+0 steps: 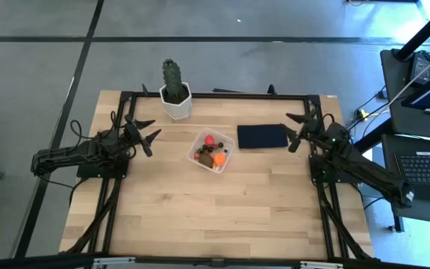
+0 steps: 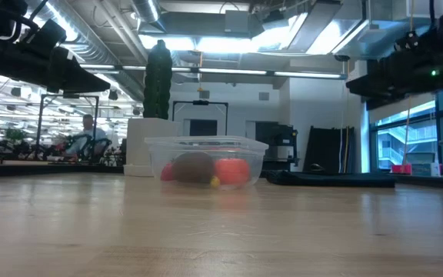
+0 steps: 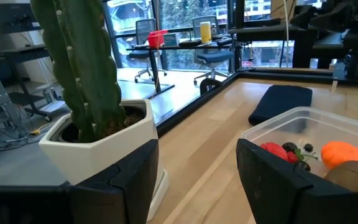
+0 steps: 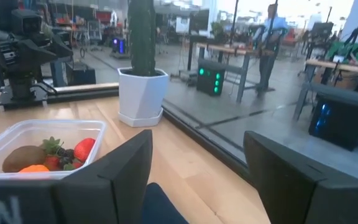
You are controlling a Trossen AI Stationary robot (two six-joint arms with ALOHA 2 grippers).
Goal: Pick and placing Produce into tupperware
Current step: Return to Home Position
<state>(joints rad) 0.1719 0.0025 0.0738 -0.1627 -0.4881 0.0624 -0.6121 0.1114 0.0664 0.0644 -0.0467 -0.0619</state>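
The clear, round-cornered plastic tupperware (image 1: 198,140) sat on the pale wood-grain table (image 1: 222,213), between the left gripper (image 1: 152,136) and the right gripper (image 1: 290,131). Both grippers held their dark fingers partly open, gripping nothing, with bare tabletop between each and the container. Inside lay the produce (image 1: 213,154): a red strawberry (image 3: 272,150), a brown kiwi (image 3: 355,174), an orange ball (image 3: 342,153) and dark berries (image 3: 306,149). A flat navy mat (image 1: 262,137) lay just ahead of the right gripper. A ribbed cactus (image 1: 172,78) in a white hexagonal pot (image 1: 176,106) stood close ahead of the left gripper.

No text, label, brand or number is legible on anything in view, except a white letter N on the right gripper.
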